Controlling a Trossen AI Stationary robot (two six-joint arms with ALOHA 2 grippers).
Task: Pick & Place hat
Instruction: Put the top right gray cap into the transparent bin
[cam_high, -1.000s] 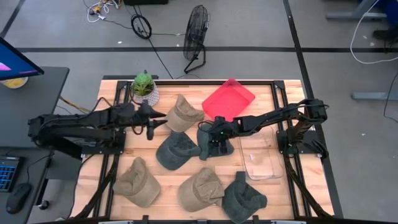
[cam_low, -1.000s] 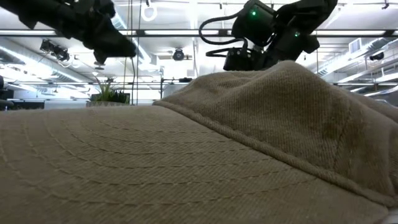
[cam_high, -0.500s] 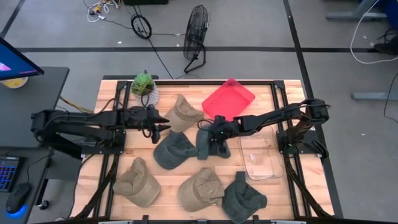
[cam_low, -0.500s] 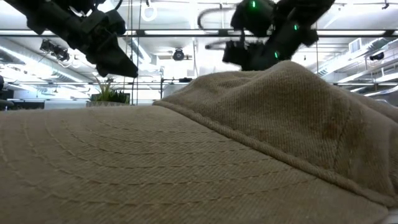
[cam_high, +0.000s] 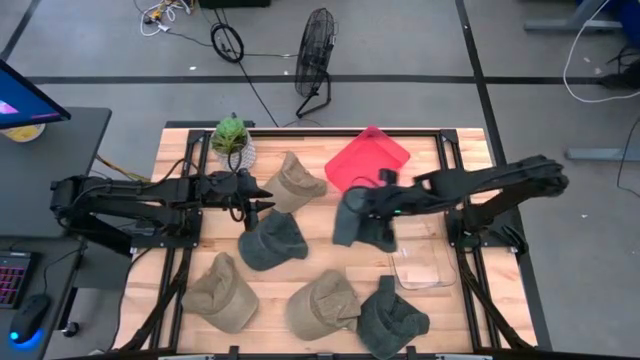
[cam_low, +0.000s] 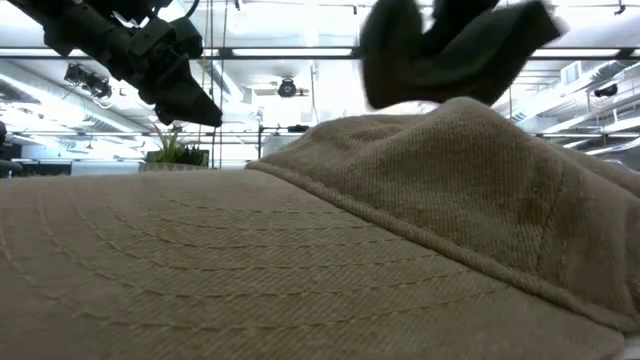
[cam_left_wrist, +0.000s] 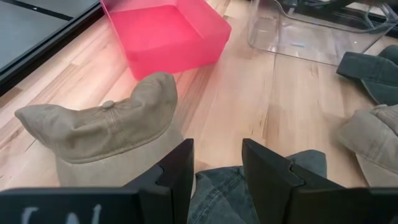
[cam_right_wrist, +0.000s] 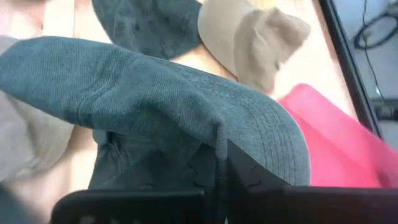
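Dark green cloth, the hat (cam_high: 360, 222) hangs limp with its long axis up-down, brim (cam_right_wrist: 273, 134) pinched in the right gripper (cam_high: 383, 196), above the wooden table (cam_high: 320, 268) beside a clear tray (cam_high: 425, 262). Left gripper (cam_left_wrist: 216, 163) hovers spread over another green hat (cam_high: 270, 240).

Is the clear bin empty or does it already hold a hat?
Empty: the clear bin shows only bare plastic; the dark green hat hangs beside it from the right pincer.

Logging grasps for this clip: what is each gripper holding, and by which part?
The right gripper pinches the dark green hat by its brim edge, lifted. The left gripper is open, holding nothing.
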